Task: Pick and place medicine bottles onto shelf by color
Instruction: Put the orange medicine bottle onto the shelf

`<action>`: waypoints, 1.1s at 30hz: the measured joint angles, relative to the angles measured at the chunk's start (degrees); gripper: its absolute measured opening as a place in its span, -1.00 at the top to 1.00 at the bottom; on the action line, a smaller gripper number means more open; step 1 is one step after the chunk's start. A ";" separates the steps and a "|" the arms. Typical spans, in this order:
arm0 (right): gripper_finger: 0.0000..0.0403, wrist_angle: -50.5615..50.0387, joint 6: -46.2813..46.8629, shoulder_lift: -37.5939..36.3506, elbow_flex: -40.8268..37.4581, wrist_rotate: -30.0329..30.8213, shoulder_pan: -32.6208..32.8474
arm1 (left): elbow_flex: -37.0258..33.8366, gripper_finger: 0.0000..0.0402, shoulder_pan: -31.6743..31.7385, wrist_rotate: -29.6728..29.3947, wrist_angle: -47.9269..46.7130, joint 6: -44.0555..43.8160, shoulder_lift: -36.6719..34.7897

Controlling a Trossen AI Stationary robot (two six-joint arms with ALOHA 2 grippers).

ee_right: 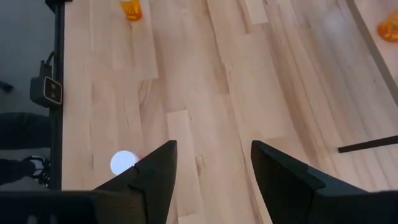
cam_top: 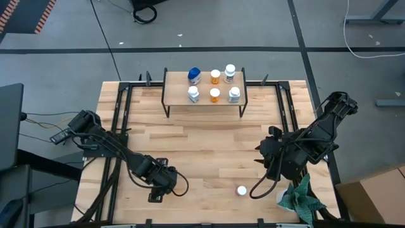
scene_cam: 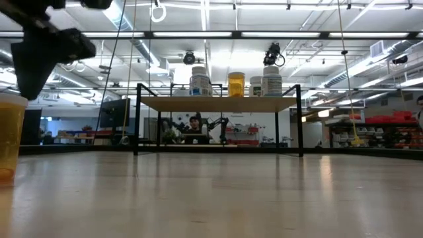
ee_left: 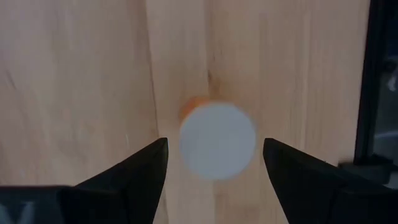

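Observation:
An orange medicine bottle (ee_left: 217,142) with a white cap stands upright on the table near the front left edge. It also shows at the left border of the low view as the orange bottle (scene_cam: 10,135). My left gripper (ee_left: 214,146) hovers just above it, open and pointing down, with a finger on either side of the cap and not touching it. A white-capped bottle (cam_top: 241,190) stands on the table near the front. My right gripper (cam_top: 269,166) hangs open above the table's right part, holding nothing. The shelf (cam_top: 202,105) at the far edge carries several bottles.
On the shelf stand a blue-topped bottle (cam_top: 194,76), two orange ones (cam_top: 215,76) and white ones (cam_top: 234,94), in two rows. A green cloth (cam_top: 301,199) lies at the front right corner. Black frame rails (cam_top: 120,126) run along the table's sides. Bare wood lies mid-table.

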 joint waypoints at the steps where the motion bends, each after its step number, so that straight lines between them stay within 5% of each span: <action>1: -0.06 0.12 0.06 0.00 0.00 0.00 0.00 | -0.58 -0.36 0.00 1.13 -0.06 -0.18 0.00; 9: -0.06 0.24 1.51 0.00 0.02 0.10 0.00 | -2.01 -0.37 -0.15 6.37 1.49 -1.66 0.00; 22: -0.06 0.24 1.78 0.00 0.02 0.47 -0.04 | -2.01 -0.67 -0.13 2.81 2.26 -1.66 0.00; 33: -0.06 0.24 2.97 0.00 0.02 1.68 -0.07 | -2.01 -0.71 -0.61 0.93 5.04 -1.63 0.00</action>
